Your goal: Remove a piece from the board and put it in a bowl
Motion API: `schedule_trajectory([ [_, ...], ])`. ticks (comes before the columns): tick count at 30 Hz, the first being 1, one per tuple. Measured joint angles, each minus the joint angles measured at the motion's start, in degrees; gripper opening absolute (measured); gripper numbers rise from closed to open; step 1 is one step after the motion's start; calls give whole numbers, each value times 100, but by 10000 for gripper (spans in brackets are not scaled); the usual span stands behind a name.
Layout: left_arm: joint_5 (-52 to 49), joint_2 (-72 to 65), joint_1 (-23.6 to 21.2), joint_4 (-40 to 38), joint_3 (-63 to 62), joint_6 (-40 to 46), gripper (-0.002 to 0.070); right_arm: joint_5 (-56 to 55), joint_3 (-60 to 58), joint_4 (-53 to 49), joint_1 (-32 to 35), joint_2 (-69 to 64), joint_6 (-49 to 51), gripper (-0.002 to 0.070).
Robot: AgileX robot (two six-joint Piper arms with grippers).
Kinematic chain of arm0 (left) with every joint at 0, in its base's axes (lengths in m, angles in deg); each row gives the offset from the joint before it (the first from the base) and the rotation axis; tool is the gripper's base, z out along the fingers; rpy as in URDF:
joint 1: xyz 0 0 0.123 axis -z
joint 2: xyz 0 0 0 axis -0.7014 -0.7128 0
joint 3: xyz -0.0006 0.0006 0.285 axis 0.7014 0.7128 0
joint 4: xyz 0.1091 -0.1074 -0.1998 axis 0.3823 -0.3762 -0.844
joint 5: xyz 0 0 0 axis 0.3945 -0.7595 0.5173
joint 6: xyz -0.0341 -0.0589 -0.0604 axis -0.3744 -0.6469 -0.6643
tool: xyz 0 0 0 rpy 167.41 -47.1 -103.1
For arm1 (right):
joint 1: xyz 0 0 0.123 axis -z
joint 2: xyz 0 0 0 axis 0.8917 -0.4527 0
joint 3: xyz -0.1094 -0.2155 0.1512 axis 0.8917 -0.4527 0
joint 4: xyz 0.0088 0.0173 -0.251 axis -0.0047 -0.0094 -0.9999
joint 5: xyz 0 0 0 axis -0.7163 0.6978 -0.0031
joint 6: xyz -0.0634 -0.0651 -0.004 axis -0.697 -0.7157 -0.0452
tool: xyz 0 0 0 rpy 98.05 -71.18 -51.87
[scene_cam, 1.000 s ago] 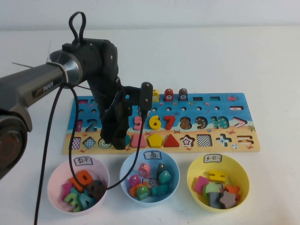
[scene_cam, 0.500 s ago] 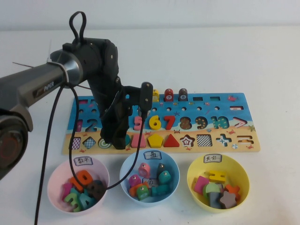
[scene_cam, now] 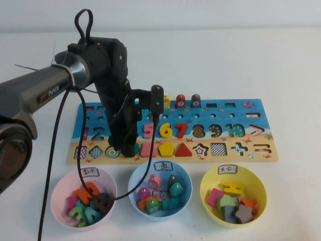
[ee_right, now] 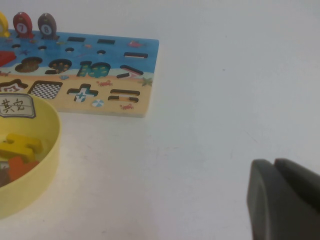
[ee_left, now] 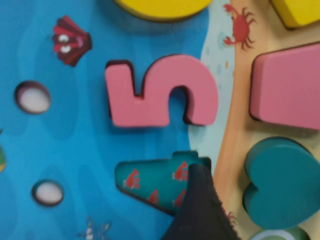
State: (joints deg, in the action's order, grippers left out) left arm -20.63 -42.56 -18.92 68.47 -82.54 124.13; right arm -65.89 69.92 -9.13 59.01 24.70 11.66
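Observation:
The teal heart piece (ee_left: pixel 280 185) lies in its slot on the sandy strip of the board (ee_left: pixel 75 140), next to the pink trapezoid (ee_left: pixel 287 90). My left gripper (ee_left: pixel 235 200) is low over it, open; one dark finger (ee_left: pixel 200 210) shows beside the heart, apart from it, and the other finger is out of view. In the high view the left gripper (scene_cam: pixel 128 149) mostly hides the heart (scene_cam: pixel 135 149) on the board (scene_cam: pixel 251 108). The yellow bowl (scene_cam: pixel 256 183) stands at the front right. My right gripper (ee_right: pixel 280 200) is shut and empty over bare table, right of the board (ee_right: pixel 135 65) and the yellow bowl (ee_right: pixel 45 150).
A pink bowl (scene_cam: pixel 60 183) and a light blue bowl (scene_cam: pixel 135 178), both holding pieces, stand in front of the board. A pink 5 (ee_left: pixel 160 92) sits in its slot behind the heart. The left arm's black cable (scene_cam: pixel 55 150) hangs over the board's left end.
The left arm has shifted slightly, and the empty round slot with green rings left of the gripper shows more. The heart stays in its slot. The bowls have not moved.

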Motion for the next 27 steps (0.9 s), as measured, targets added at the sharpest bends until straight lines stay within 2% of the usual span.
schedule_trajectory([
  [7, -56, 0, 0, 16, -289, -533, 442, 0, 0, 0, 0, 0, 0, -17],
  [27, -56, -46, 0, -109, -278, -652, 441, 0, 0, 0, 0, 0, 0, -17],
])
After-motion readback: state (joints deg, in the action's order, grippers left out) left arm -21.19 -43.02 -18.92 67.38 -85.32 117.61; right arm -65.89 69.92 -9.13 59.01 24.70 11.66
